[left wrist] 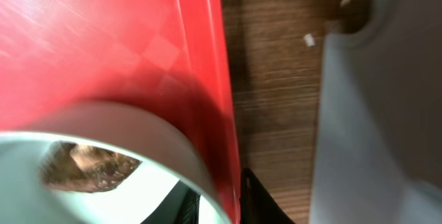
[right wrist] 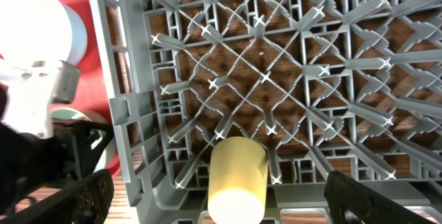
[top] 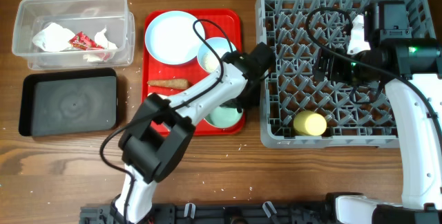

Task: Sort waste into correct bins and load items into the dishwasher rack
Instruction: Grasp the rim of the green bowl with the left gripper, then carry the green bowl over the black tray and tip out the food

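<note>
The red tray [left wrist: 103, 37] is glossy, faintly checked plastic on a wood-grain table [left wrist: 276, 99]. The rack [right wrist: 138, 120] looks matt grey plastic, the tub [top: 72, 0] clear plastic.

You find the tub [top: 69, 1] behind the shallow bin [top: 68, 103], left; the cup [top: 309, 123] stands in the rack [top: 359, 140], apparently upside down.
</note>
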You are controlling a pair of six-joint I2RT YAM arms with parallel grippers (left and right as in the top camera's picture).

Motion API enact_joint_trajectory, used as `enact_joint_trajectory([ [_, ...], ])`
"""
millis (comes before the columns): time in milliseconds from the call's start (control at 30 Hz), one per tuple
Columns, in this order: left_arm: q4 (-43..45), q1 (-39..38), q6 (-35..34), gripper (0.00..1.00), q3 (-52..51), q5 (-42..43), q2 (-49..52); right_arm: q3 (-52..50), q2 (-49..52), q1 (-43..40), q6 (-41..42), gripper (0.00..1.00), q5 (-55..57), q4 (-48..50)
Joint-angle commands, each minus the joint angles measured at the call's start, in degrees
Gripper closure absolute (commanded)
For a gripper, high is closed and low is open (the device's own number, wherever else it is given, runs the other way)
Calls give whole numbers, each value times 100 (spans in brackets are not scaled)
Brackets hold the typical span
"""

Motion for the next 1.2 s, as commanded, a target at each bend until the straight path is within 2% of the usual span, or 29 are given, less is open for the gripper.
enact_joint_trajectory([
  [0, -15, -20, -37, 85, -42, -101, 197, 59, -22, 7, -120, 0, -92, -7],
  [33, -35, -11, -35, 94, -42, -98, 197, 59, -22, 7, -116, 0, -92, 13],
  [67, -74, -4, -35, 96, -39, -98, 195, 59, -22, 7, -118, 0, -92, 20],
  [167, -579, 68, -15, 96, 190, -101, 66, 59, -22, 7, -116, 0, -90, 37],
  [300, -1665, 592, 492, 96, 1121, -70, -664, 59, -22, 7, -114, 0, -90, 44],
  [367, -2055, 1128, 828, 96, 1375, 92, -1294, 59, -22, 7, -114, 0, -92, 120],
  [433, -2221, 1985, 1174, 96, 1375, 140, -1930, 59, -22, 7, -105, 0, -94, 168],
  [500, -2310, 3108, 1508, 96, 1373, 348, -2162, 59, -22, 7, -107, 1, -94, 190],
  [567, -2317, 4546, 2328, 96, 1266, 1475, -2100, 59, -22, 7, -109, 1, -94, 188],
  [633, -2179, 6146, 3375, 96, 826, 2975, -1840, 59, -22, 7, -103, 0, -94, 232],
  [700, -1779, 7176, 4118, 96, 39, 3934, -1532, 59, -22, 7, -103, 0, -94, 299],
  [800, -1578, 8249, 4631, 96, -551, 5412, -1058, 59, -22, 7, -118, 0, -92, 343],
  [933, -1572, 8913, 4669, 96, -621, 5901, -645, 59, -22, 7, -107, 0, -94, 448],
  [1100, -1967, 9101, 4660, 96, -625, 7731, -636, 59, -22, 7, -111, 0, -94, 452],
  [1167, -2000, 9158, 4409, 96, -625, 8111, -636, 59, -22, 7, -116, 0, -94, 424],
])
